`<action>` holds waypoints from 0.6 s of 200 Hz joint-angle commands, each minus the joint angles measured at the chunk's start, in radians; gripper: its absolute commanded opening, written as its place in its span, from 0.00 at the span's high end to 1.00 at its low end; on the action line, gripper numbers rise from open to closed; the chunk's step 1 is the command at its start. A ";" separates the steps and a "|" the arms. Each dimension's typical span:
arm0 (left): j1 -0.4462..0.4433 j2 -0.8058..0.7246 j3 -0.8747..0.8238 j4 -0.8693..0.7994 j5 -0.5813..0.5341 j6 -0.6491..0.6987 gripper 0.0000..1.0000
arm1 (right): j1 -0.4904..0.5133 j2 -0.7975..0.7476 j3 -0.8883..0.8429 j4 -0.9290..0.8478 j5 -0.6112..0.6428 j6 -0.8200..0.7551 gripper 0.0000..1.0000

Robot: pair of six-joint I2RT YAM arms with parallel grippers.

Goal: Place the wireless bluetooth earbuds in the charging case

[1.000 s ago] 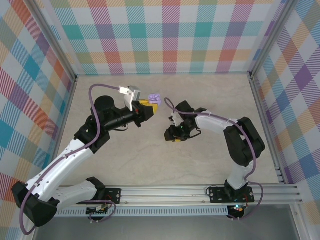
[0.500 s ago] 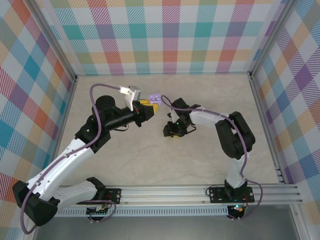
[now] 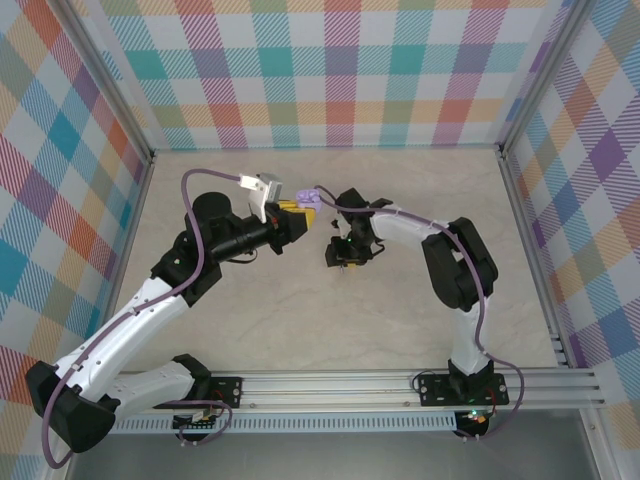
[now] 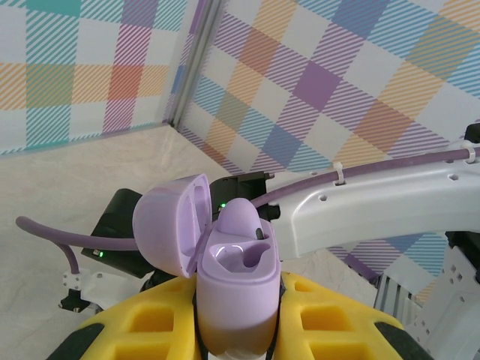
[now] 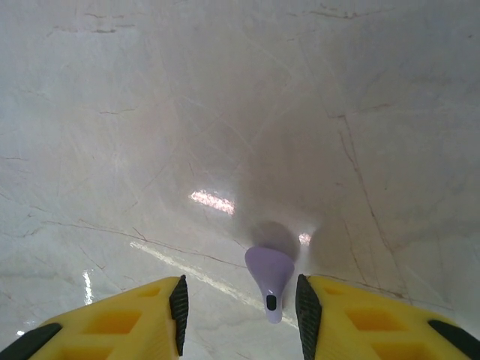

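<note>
Right gripper (image 5: 239,309) advanced, open astride earbud (image 5: 270,274)

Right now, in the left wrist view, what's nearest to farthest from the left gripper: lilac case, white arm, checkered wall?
1. Lilac charging case, held in the left gripper, centre.
2. Right arm's white link, behind it, to the right.
3. Checkered wall, farthest back.

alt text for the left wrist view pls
A lilac charging case gripped in the yellow left claw, lid open to the left. One lilac earbud sits inside; the slot beside it is empty. The white right arm crosses behind.
</note>
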 commanded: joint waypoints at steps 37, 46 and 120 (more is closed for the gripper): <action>0.011 -0.030 -0.020 0.024 -0.002 -0.004 1.00 | 0.051 0.052 0.085 -0.121 0.138 -0.054 0.61; 0.013 -0.031 -0.022 0.024 -0.003 -0.003 1.00 | 0.057 0.059 0.094 -0.130 0.158 -0.055 0.61; 0.014 -0.035 -0.022 0.025 0.005 -0.009 1.00 | 0.105 0.115 0.174 -0.178 0.295 -0.038 0.67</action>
